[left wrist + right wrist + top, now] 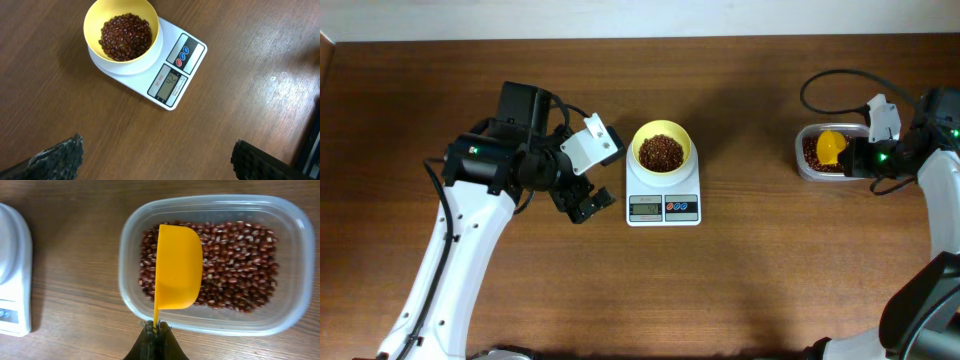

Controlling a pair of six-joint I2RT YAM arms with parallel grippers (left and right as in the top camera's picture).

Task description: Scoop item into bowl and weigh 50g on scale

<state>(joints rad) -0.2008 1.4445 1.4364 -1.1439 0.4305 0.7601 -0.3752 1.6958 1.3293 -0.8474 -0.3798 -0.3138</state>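
Overhead view, left to right. One left gripper [588, 205], fingers spread wide and empty, beside one white digital kitchen scale [663, 208] at centre. On the scale stands one small round pale-yellow plastic bowl [687, 145] holding dark reddish-brown beans [661, 152]. At right, one clear rounded-rectangular plastic tub [807, 166] holds more beans. One right gripper [156, 328] pinches the handle of one bright-yellow plastic scoop [177, 270] over them.

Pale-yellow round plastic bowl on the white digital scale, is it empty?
No, the pale-yellow round plastic bowl holds a heap of small reddish-brown beans.

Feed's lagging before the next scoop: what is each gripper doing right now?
Left gripper: open, holding nothing.
Right gripper: shut on the yellow scoop.
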